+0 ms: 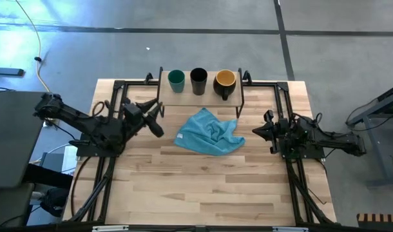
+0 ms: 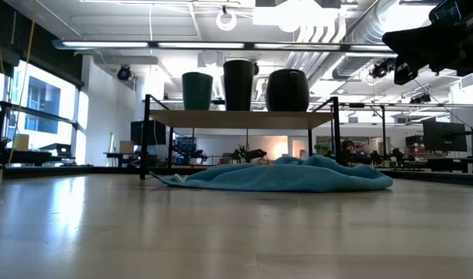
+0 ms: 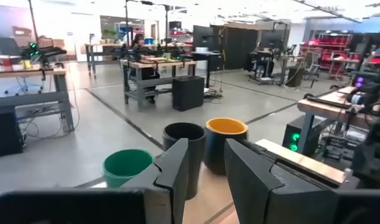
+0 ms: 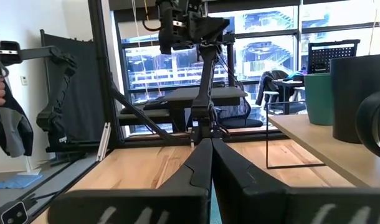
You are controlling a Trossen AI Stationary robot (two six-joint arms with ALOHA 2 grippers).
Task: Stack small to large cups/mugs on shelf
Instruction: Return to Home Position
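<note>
Now teal cup [image 1: 176,80], black cup [image 1: 198,80], orange-lined mug [image 1: 225,82] in row on shelf [image 1: 190,100]; low view hides that lining. Left jaws spread, right jaws pressed together.

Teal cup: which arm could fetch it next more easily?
Likely the left: the left gripper is open, facing the teal cup, near its end of the shelf. The right gripper is shut, nearer the mug.

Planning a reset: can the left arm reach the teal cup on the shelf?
Probably yes. The left gripper is open near the shelf, the teal cup is the end cup on its side, and nothing lies between them. The black cup stands close beside it, so little room.
</note>
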